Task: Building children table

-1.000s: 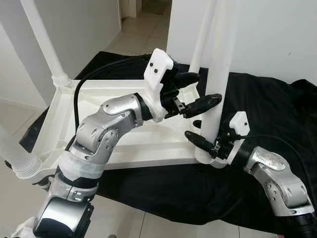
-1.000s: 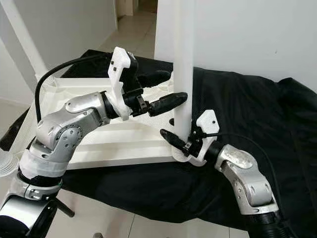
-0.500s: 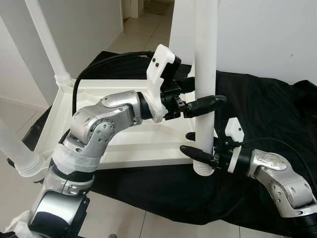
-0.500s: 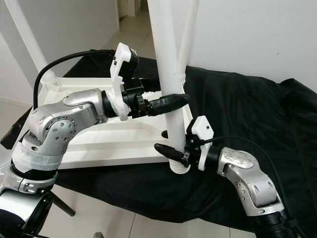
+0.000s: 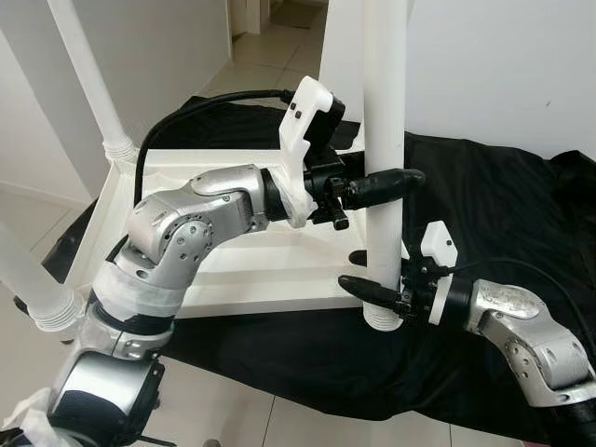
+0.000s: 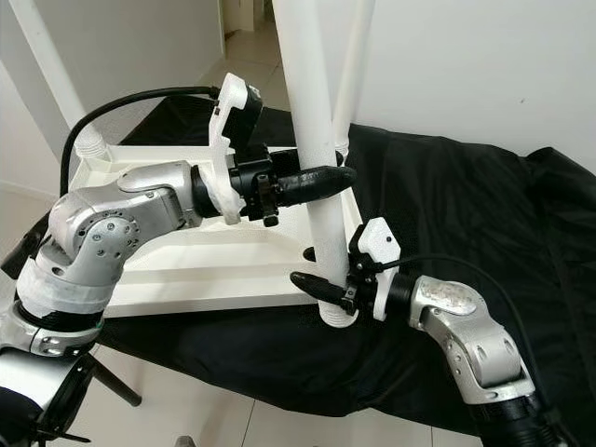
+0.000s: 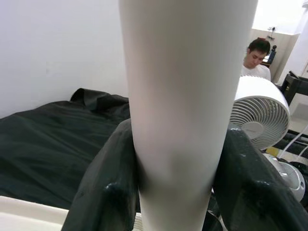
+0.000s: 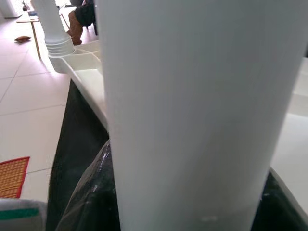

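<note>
An upturned white plastic tabletop is seen lying on a black cloth spread over a raised surface, with three legs already standing up from its other corners. At the near right corner a fourth white table leg is held roughly upright, its ribbed lower end held in the air, out of the corner socket. The leg is clamped about midway up by the left gripper, whose black fingers are pressed against both sides of the tube in the left wrist view. Lower down, just above the socket, the leg is gripped by the right gripper, its fingers likewise closed on the tube from either side. The main risk is judged to be misalignment: if the leg is tilted while being pushed or turned, the ribbed end could be jammed crookedly or popped out of the socket, and the light tabletop could be dragged across the cloth. A slip of the smooth tube through the fingers is also possible.
</note>
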You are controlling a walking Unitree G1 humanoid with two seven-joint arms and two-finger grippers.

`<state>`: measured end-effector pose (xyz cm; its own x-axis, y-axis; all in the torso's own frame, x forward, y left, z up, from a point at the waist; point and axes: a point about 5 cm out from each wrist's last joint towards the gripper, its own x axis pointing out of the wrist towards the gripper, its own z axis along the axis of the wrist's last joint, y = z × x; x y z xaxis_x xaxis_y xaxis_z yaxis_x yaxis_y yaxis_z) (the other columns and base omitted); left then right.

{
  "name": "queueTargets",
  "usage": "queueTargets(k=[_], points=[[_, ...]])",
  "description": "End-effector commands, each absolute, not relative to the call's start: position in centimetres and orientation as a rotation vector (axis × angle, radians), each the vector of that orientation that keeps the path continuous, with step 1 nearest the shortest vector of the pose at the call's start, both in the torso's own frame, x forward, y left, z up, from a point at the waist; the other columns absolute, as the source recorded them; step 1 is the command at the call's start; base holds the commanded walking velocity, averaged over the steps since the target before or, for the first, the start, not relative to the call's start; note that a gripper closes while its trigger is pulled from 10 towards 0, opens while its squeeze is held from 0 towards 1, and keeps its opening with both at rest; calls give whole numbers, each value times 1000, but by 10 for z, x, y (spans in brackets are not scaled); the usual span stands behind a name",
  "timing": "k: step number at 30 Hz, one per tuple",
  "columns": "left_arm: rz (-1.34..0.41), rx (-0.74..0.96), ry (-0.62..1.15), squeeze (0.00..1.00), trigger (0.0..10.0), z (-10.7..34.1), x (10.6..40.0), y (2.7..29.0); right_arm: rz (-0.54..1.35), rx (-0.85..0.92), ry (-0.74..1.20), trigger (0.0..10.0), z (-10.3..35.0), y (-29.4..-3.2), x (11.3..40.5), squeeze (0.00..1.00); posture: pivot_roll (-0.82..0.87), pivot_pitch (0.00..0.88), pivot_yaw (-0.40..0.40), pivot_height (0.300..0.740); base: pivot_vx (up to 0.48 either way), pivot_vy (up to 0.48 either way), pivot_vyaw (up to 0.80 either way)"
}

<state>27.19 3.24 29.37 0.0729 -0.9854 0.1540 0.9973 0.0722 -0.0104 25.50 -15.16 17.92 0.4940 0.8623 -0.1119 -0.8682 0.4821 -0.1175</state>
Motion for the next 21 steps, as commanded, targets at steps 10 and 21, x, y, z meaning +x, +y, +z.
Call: queueTargets(k=[10, 21], points=[[-1589, -20, -151, 0, 10000, 316, 264, 22, 954, -106, -29, 10000, 194, -157, 269, 1000, -50, 0, -51, 740, 0, 0, 0], [-1221, 25, -80, 0, 10000, 325, 305, 18, 615, -164, -106, 10000, 199, -163, 305, 0, -51, 0, -50, 740, 0, 0, 0]])
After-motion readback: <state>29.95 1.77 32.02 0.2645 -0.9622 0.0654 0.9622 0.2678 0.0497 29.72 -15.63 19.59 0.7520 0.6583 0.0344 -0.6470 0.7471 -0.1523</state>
